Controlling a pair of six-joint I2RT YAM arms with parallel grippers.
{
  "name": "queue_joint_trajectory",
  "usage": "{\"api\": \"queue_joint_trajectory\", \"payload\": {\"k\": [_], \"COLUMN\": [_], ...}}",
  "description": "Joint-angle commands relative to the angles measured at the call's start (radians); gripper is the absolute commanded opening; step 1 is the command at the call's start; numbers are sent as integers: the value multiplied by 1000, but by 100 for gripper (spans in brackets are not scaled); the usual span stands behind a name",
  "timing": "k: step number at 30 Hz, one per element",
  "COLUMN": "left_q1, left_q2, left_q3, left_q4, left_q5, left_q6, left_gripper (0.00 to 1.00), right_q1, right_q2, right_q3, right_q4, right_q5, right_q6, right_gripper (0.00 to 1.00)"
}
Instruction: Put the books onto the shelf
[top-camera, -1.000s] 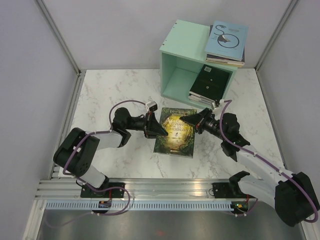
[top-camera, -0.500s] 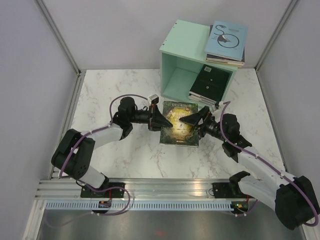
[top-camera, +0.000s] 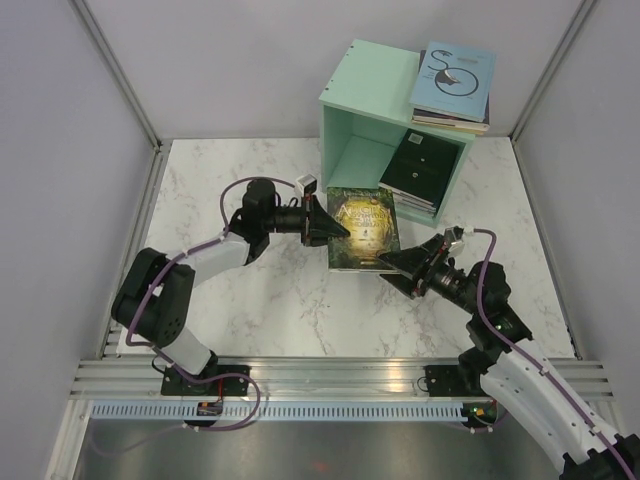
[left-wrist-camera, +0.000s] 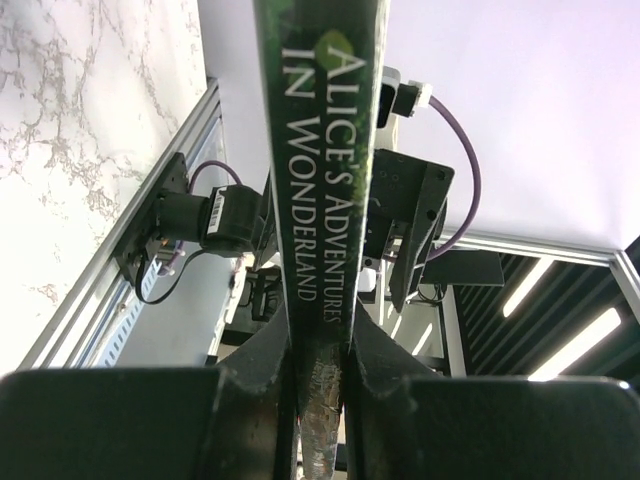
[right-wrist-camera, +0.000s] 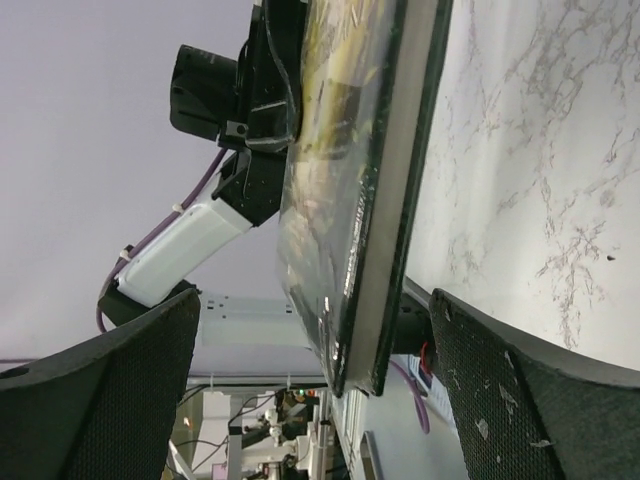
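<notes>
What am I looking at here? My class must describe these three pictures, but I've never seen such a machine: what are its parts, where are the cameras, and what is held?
Two robot arms are bolted at the near edge of a marble table. The wide picture comes from a fixed camera above and behind them; the other two come from a small camera on each wrist. The left arm has its jaws shut on the spine of a green-gold book, Alice's Adventures in Wonderland, holding it in front of the mint-green shelf. The right arm has its jaws wide open near the book's near corner, holding nothing. A black book lies inside the shelf; a light blue book tops a stack on its roof.
</notes>
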Motion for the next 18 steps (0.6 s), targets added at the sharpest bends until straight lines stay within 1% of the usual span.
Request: {"api": "queue_joint_trajectory", "payload": {"k": [1,3,6,7,9,10,11,12,15,16,17,18], "left_q1": [-19,-31,-45,-50,-56,-56,-56,-56,-56,-56,-56,-56], "left_q2": [-2,-4,-1,4,9,7,7,10,13,15,19,25], "left_q3": [51,43,37,39,40,43,46,48,68,69,75,78], "left_q4": [50,47,46,46,43,34,11,-9,-89,-103,-117,-130], "left_q5": [26,21,13,10,12,12,10,9,6,4,3,3], "left_q6": [52,55,60,63,67,81,92,104,167,191,201,209], "left_gripper": [2,2,2,2,2,2,2,2,2,2,2,2], "right_q1": [2,4,1,1,2,4,2,2,2,2,2,2], "right_q2": [1,24,38,37,34,29,29,23,-11,-21,-32,-54], "right_q3": [-6,5,17,17,13,13,11,10,2,0,-3,-7], "right_q4": [-32,-26,-19,-14,3,4,6,6,-2,-8,-20,-25], "right_q5": [52,49,52,57,61,64,64,60,58,67,72,78], "right_q6": [18,12,2,2,10,13,16,19,34,36,41,45], "right_gripper": [98,96,89,78,62,46,40,28,15,6,0,0]}}
